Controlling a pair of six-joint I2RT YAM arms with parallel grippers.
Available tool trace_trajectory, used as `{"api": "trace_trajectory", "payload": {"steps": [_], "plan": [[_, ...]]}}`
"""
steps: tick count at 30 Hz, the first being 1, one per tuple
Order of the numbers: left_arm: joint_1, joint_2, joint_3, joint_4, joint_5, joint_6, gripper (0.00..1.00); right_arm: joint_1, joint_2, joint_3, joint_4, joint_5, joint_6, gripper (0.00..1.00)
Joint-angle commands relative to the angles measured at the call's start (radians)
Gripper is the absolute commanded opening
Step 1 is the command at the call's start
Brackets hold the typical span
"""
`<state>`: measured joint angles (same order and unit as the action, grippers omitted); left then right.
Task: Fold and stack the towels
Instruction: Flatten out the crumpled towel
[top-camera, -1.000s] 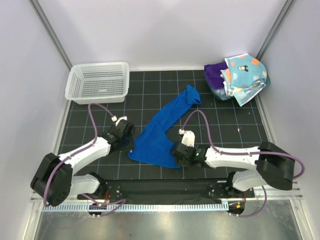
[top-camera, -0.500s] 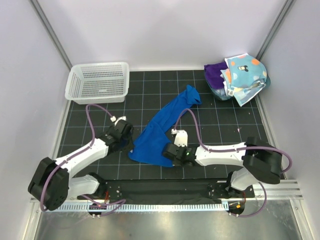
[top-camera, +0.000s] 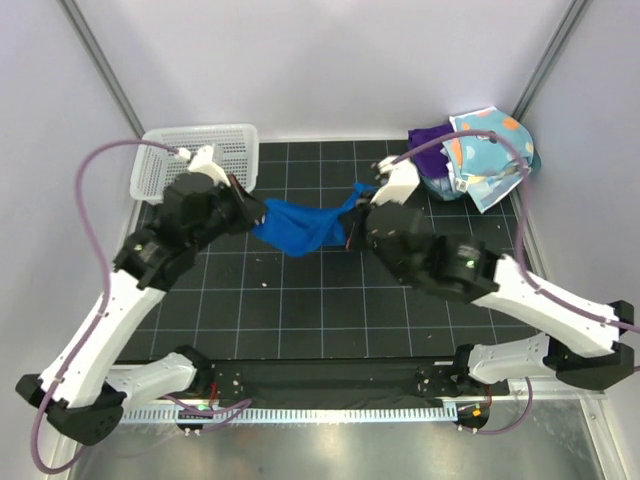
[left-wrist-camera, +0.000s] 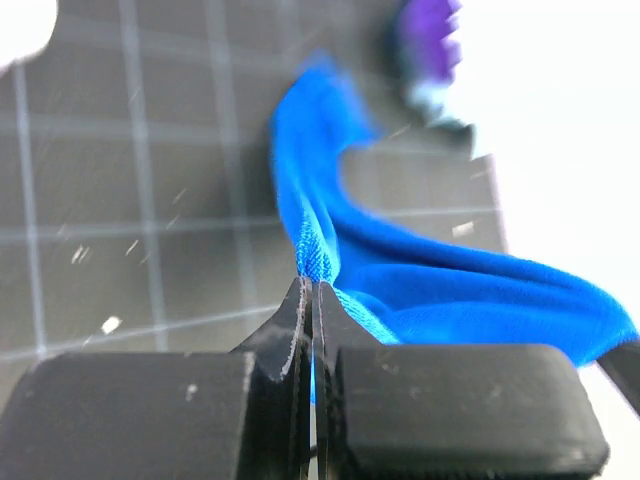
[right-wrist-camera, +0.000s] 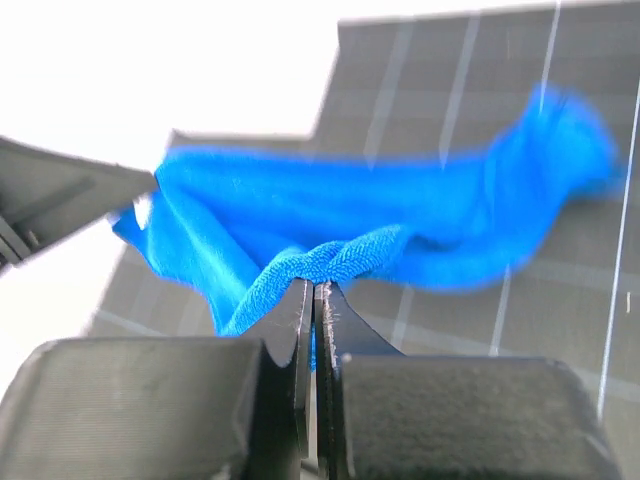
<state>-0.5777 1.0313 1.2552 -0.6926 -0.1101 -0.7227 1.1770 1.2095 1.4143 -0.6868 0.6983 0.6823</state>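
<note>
L gripper (top-camera: 254, 214) is clenched on one edge of the blue towel (top-camera: 300, 230). In the L wrist view its jaws are pressed flat together w/ a thin fold of cloth pinched at the tips. R gripper (top-camera: 350, 234) is likewise clamped on the towel. The R wrist view shows a rolled hem caught btwn its closed jaws, w/ cloth spilling out to both sides.

The towel hangs btwn the two grippers, up off the mat (top-camera: 300, 310), over the mid-rear part of the grid. It is bunched and sagging in the middle, not spread flat. One loose end trails past the R gripper twd the rear right. Both arms are raised and angled inward, wrists facing each other across the cloth.

Other towels sit in a heap at the rear-right corner: dotted towel (top-camera: 490, 145) on top, purple towel (top-camera: 430, 143) just beside it on the left, touching. The heap rests in a blue-teal bowl. The white mesh basket (top-camera: 200, 165) stands at the rear-left corner, behind the L arm, apart from the blue towel.
</note>
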Motion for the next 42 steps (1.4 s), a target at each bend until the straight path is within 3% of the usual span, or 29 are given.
{"api": "trace_trajectory", "payload": {"steps": [1,11,22,33,39,42], "plan": [[-0.004,0.001,0.22,-0.062,0.052,0.042,0.0,0.006,0.008,0.216,-0.037,0.116,-0.196,0.01],[-0.004,0.042,0.613,-0.067,0.154,0.069,0.0,0.006,0.009,0.551,0.013,-0.02,-0.408,0.01],[-0.004,0.023,0.768,-0.042,0.17,0.054,0.0,0.006,0.042,0.735,0.043,-0.238,-0.438,0.01],[-0.004,0.021,0.797,-0.024,0.171,0.068,0.0,0.006,0.044,0.73,0.099,-0.252,-0.5,0.01],[-0.004,0.081,0.94,-0.064,0.19,0.101,0.0,0.006,0.012,0.73,0.159,-0.287,-0.547,0.01],[-0.004,0.078,0.912,-0.042,0.217,0.083,0.0,0.006,-0.021,0.701,0.182,-0.306,-0.56,0.01]]}}
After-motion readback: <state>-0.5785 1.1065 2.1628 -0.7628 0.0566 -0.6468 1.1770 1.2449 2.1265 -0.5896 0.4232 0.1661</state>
